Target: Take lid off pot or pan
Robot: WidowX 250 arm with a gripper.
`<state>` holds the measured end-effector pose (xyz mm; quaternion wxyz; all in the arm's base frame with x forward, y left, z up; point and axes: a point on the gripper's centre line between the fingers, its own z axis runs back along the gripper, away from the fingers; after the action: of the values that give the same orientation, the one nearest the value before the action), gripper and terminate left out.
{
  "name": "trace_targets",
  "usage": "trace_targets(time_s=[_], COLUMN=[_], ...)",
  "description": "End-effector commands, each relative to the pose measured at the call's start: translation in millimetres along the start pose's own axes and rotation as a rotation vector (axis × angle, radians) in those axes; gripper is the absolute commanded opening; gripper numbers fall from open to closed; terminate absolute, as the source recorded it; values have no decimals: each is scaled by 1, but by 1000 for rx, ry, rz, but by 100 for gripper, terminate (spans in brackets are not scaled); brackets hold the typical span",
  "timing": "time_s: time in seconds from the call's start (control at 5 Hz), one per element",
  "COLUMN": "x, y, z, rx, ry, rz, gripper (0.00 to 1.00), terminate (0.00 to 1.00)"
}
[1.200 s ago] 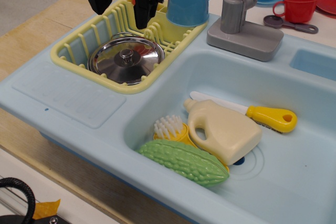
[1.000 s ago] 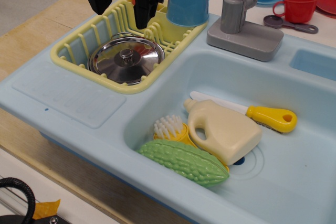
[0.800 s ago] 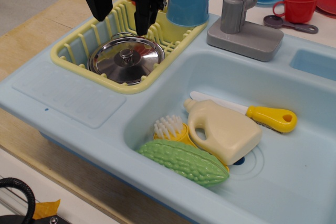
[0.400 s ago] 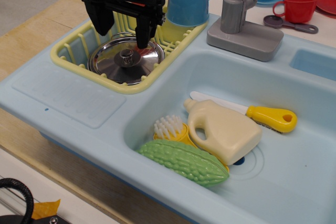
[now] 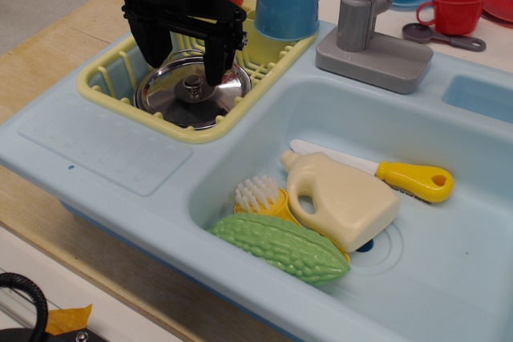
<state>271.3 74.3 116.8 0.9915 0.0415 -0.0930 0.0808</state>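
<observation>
- The lid (image 5: 192, 90) is seated in the yellow rack (image 5: 120, 78) near the desk's far-left corner.
- The end effector (image 5: 185, 62) is held wide open, empty, straddling the knob (image 5: 192, 84) for a grasp.

A cream bottle (image 5: 345, 199), green gourd (image 5: 280, 247) and yellow-handled knife (image 5: 393, 172) lie in the sink (image 5: 449, 278) — blue cup (image 5: 287, 3) on the rack (image 5: 192, 130).

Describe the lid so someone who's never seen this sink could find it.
Start at the pale blue toy sink; its left side holds a yellow rack. In it lies the lid, a round steel disc with a centre knob, the only shiny metal piece there.
</observation>
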Motion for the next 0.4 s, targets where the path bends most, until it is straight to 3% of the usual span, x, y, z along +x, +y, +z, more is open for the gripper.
trace_targets(time_s=[0.0,0.2], x=[6,6], y=[4,6], z=[-2,-7], rx=[2,-1], ry=[-2,17], rz=[-2,-9], gripper=[100,100], terminate=[0,0])
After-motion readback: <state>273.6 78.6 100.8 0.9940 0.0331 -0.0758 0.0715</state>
